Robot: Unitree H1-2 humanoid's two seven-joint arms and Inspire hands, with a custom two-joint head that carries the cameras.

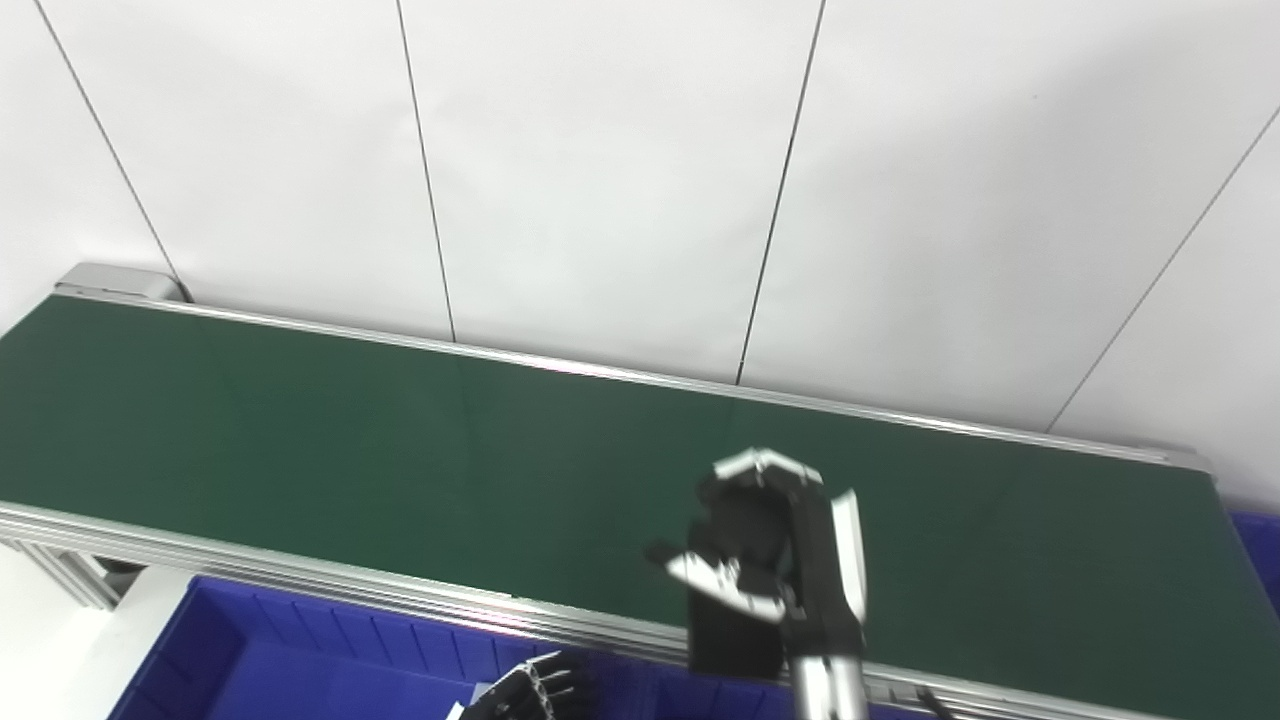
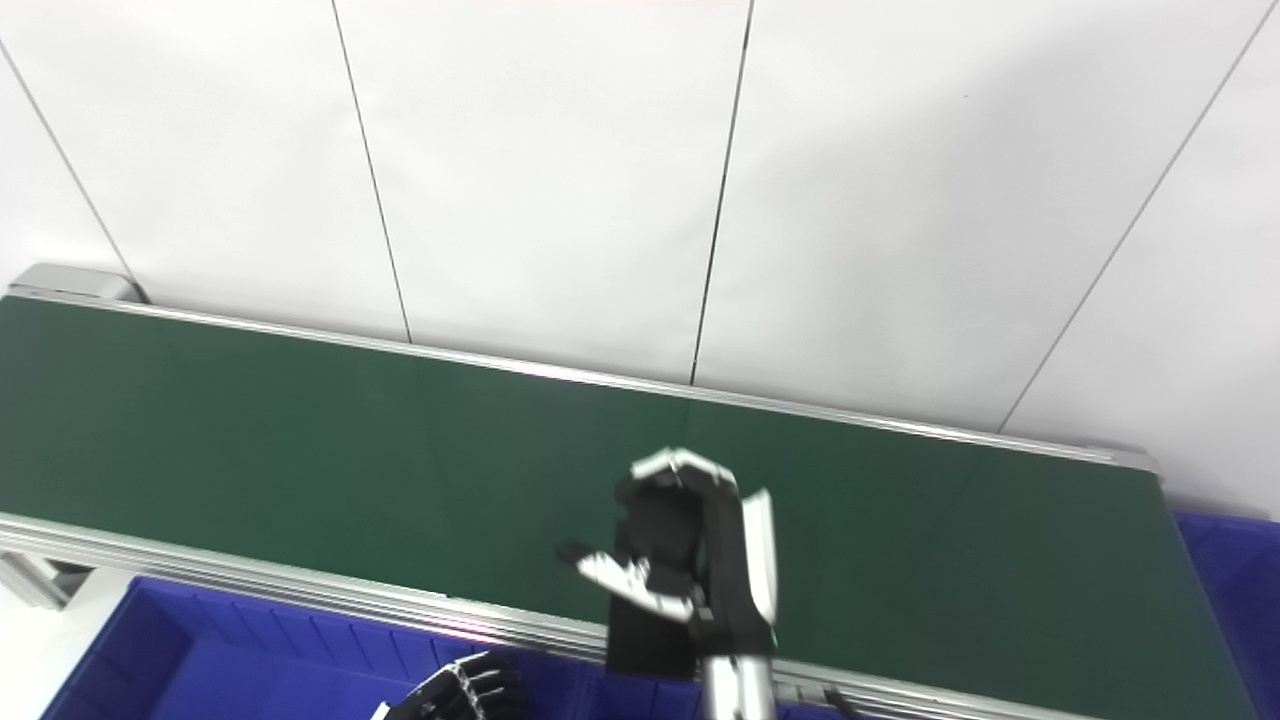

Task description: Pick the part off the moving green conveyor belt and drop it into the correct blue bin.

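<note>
Green belting (image 1: 350, 440) runs across the whole view between 2 aluminium side rails (image 1: 300, 575), backed by a white panelled wall (image 1: 600, 170). No loose part lies on any visible stretch of the conveyor belt.

The right hand (image 1: 770, 550) is raised over the near half of the belt, right of centre, its fingers (image 1: 765, 468) curled over the top and its thumb (image 1: 715, 580) crossing in front. Inside that curl sits a dark block (image 1: 735, 630) whose lower end hangs below the palm, over the near rail. I judge this to be the part, already lifted clear, with the hand clamped around it; black on black makes the exact contact hard to read.

The left hand (image 1: 530, 690) barely shows at the bottom edge, above one of the 2 blue bins (image 1: 250, 650) that sit just under the near rail. Only its fingers, knuckles and part of its back are visible, so I cannot tell whether it is apart or closed. It probably waits there out of the way.

Another blue bin (image 1: 1262, 550) peeks in at the far right, beyond the belt's end. With 3 bins in sight, the grip likely stays tight until the hand is over whichever one suits the part, and nothing here shows which that is.
</note>
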